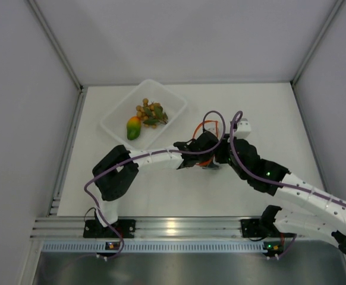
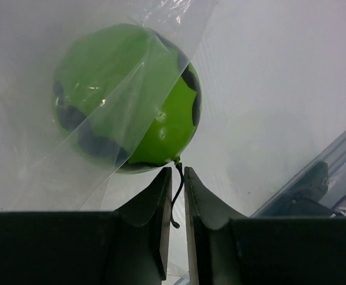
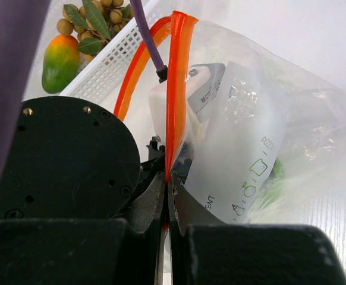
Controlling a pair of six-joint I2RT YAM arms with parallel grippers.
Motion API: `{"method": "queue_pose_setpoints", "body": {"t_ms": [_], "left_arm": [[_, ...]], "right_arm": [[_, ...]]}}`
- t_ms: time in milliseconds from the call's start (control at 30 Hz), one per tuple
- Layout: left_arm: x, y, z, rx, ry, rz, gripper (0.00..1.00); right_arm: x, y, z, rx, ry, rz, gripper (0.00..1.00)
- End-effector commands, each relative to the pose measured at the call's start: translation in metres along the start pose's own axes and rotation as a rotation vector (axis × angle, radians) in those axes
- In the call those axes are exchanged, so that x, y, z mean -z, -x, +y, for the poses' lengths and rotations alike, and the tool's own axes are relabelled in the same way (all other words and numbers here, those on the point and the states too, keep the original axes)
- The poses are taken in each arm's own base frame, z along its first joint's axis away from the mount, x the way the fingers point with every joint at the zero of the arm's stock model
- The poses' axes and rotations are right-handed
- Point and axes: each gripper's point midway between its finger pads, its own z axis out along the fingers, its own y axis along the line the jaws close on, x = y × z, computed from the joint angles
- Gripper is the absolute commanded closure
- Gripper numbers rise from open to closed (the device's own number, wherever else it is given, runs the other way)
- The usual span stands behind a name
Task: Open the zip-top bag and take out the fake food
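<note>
The zip-top bag [image 3: 238,130] lies at mid-table, its red-orange zip strip [image 3: 176,89] spread open in a loop [image 1: 206,127]. My right gripper [image 3: 167,181] is shut on that strip at the near side of the mouth. My left gripper [image 2: 178,172] reaches inside the bag, its jaws nearly together on the thin dark stem of the green ball [image 2: 125,95], which sits under the plastic film. The mango [image 1: 134,127] and the tan-brown ball cluster with leaves [image 1: 151,111] lie in the tray. From above, both grippers meet [image 1: 213,154] and hide the ball.
The rigid clear tray [image 1: 170,98] stands at the back left, close behind the bag; its latticed wall [image 3: 107,65] shows in the right wrist view. Purple cables arch over both wrists. White walls close the table on three sides.
</note>
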Motion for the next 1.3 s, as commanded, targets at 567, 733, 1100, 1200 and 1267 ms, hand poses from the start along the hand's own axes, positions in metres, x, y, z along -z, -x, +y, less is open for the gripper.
{"method": "queue_pose_setpoints", "body": {"t_ms": [567,733,1100,1200,1267], "left_arm": [[0.009,-0.015,-0.002,-0.035,-0.019,-0.016,1.0],[0.017,-0.012,0.001,-0.048,-0.018,-0.031,1.0],[0.047,-0.004,-0.009,-0.15,-0.076,-0.072,1.0],[0.057,-0.006,-0.02,-0.209,-0.155,-0.075,1.0],[0.06,-0.012,-0.018,-0.246,-0.174,-0.065,1.0]], "right_arm": [[0.015,0.032,-0.001,0.003,0.036,-0.127,1.0],[0.02,0.025,-0.023,0.046,-0.015,-0.149,1.0],[0.017,0.008,-0.038,0.135,-0.042,-0.1,1.0],[0.017,0.015,-0.039,0.164,-0.04,-0.087,1.0],[0.013,0.023,-0.041,0.182,-0.038,-0.061,1.0]]}}
